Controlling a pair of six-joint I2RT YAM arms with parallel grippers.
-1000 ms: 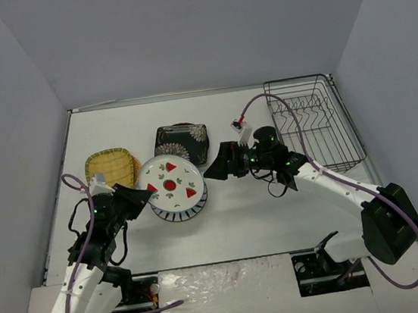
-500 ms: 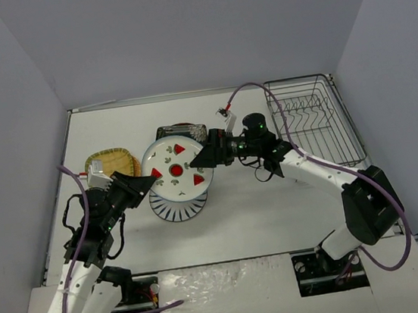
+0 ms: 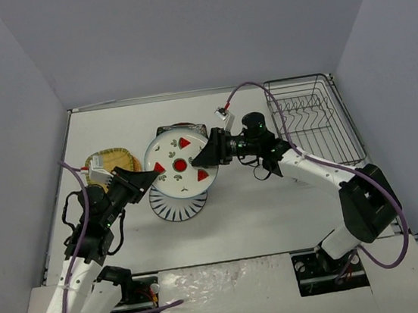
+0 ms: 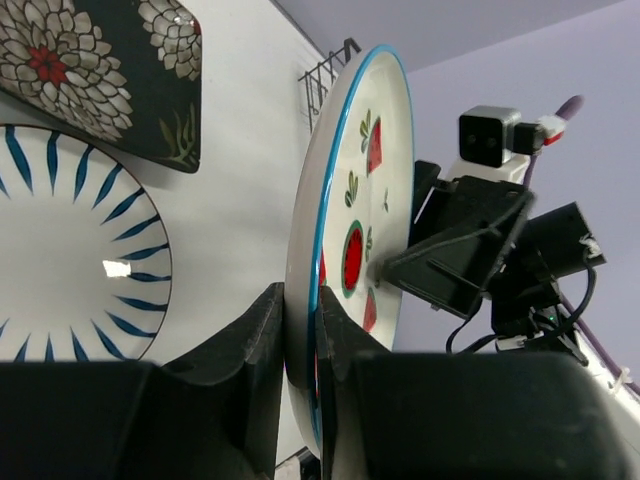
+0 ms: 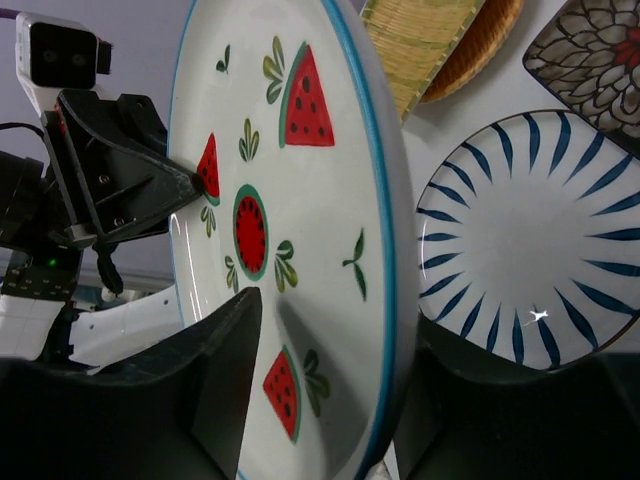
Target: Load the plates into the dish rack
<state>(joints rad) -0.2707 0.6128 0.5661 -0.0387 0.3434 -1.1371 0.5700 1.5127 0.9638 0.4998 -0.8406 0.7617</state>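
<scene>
The watermelon plate (image 3: 179,164) is held roughly flat, face up, in the air above the striped plate (image 3: 178,204) on the bench (image 3: 262,218). The left gripper (image 3: 149,179) pinches its rim at about 8 o'clock, jaws closed tight on it. The right gripper (image 3: 207,157) straddles the rim at 3 o'clock — whether it is clamped I cannot tell. The dish rack (image 3: 313,121) lies toward 2 o'clock from the plate, well apart — on the right arm's side, so that arm looks the nearer carrier.

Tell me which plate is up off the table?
The watermelon plate: it is held roughly flat, face up, in the air, clamped by the left gripper, the right gripper astride its rim. The striped plate, floral plate and yellow plate lie flat.
</scene>
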